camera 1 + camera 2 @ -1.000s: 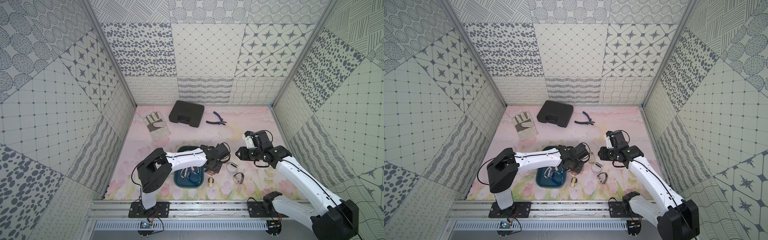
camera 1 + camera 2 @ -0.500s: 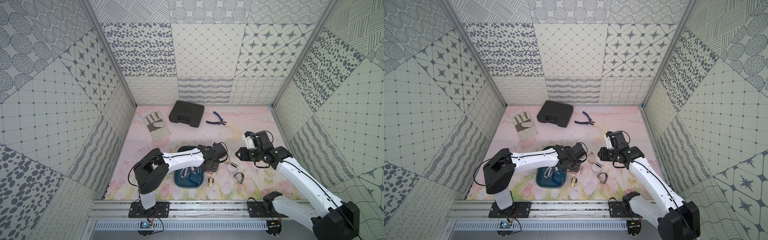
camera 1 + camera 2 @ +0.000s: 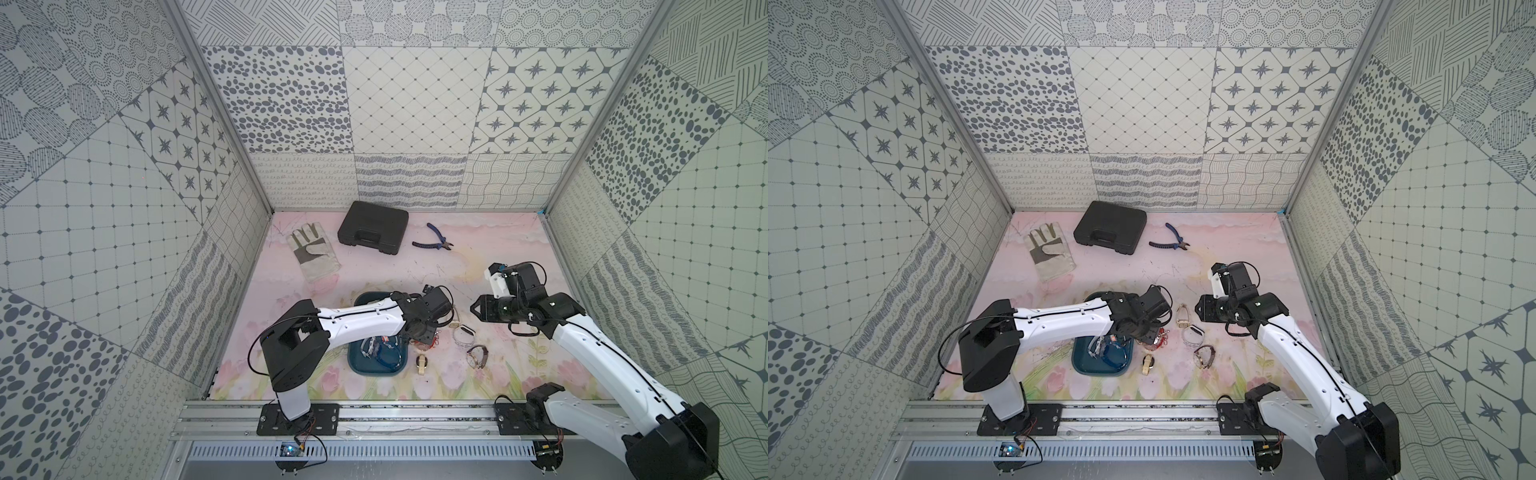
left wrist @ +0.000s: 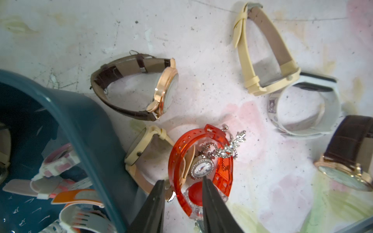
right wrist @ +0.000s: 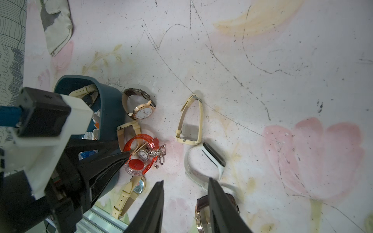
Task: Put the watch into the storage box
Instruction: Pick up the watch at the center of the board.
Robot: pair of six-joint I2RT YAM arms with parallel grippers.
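Left claw [image 4: 182,179] points down, astride red watch [image 4: 192,134].

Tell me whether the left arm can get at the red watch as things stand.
Probably yes. The left gripper hangs right over the red watch, jaws open astride its strap, nothing blocking. A silver jewelled watch lies inside its loop and may come along.

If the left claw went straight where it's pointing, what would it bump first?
Probably the red see-through watch: the left claw sits open over its band, the tiny sparkly watch just beyond. Depth is unclear.
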